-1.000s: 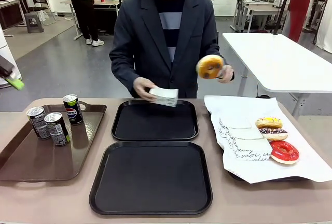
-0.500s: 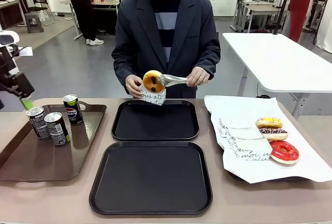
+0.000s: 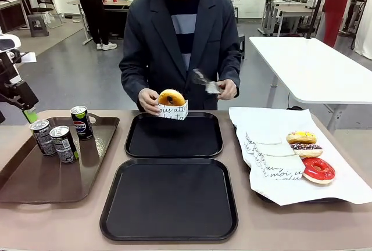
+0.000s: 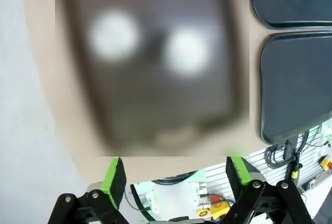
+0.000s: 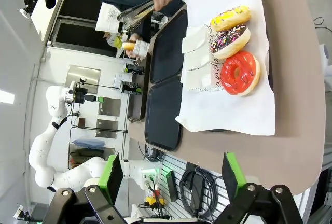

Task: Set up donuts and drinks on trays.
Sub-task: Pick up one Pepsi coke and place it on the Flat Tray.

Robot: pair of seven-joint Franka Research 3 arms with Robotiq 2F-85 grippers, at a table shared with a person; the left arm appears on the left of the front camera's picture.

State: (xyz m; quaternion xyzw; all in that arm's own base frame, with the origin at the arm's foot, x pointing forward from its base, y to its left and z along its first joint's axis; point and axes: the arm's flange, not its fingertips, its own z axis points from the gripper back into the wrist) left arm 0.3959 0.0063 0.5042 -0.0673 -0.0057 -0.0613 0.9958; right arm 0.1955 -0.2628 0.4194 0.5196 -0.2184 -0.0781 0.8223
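Over the far tray (image 3: 174, 135) the person holds a golden donut (image 3: 171, 97) in a white printed sleeve, with tongs (image 3: 204, 81) lifted in the other hand. The near tray (image 3: 169, 198) is bare. Yellow (image 3: 301, 137), chocolate-sprinkled (image 3: 306, 149) and red (image 3: 318, 169) donuts lie on white paper at the right. Three drinks (image 3: 64, 143) stand on a brown tray (image 3: 35, 175). My left gripper (image 3: 27, 113) hovers open above that tray's far left corner, empty (image 4: 176, 175). My right gripper (image 5: 171, 175) is open and empty, raised on the near side of the donuts (image 5: 239, 72).
The white paper sheet (image 3: 343, 184) lies over a tray on the table's right side, with empty sleeves (image 3: 273, 158) on it. Both black trays (image 4: 295, 89) lie to the right of the blurred brown tray (image 4: 83, 105) in the left wrist view. A white table (image 3: 314, 65) stands behind.
The person tonged the golden donut into the paper sleeve and drew the tongs back. My left gripper came in at the left edge and has lowered and turned a little.
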